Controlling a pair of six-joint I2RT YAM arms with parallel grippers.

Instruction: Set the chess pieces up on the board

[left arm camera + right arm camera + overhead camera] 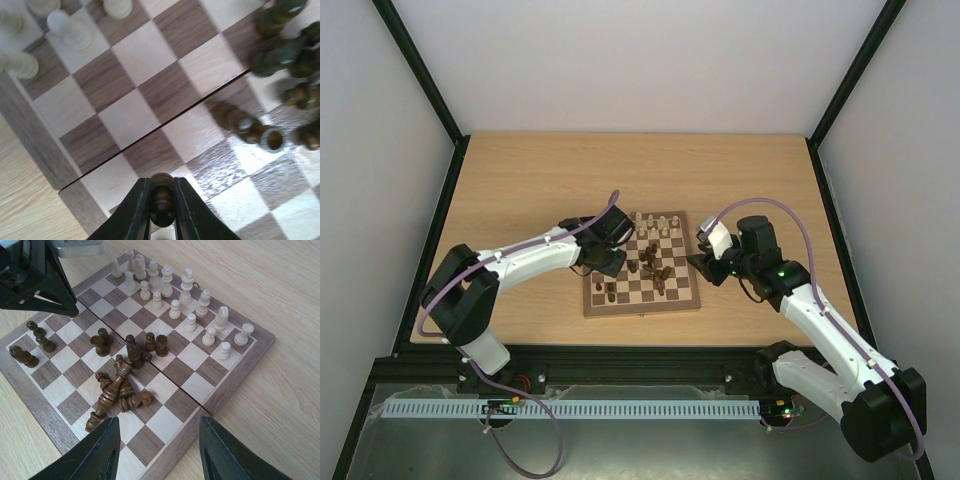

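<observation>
The left gripper (162,189) clamps a dark piece (162,212), possibly a pawn; the right gripper (160,442) stands open, empty.

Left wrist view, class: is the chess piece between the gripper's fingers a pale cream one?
No, the chess piece pinched in the left gripper is dark brown.

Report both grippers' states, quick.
Left gripper: shut on a dark piece.
Right gripper: open, holding nothing.
</observation>
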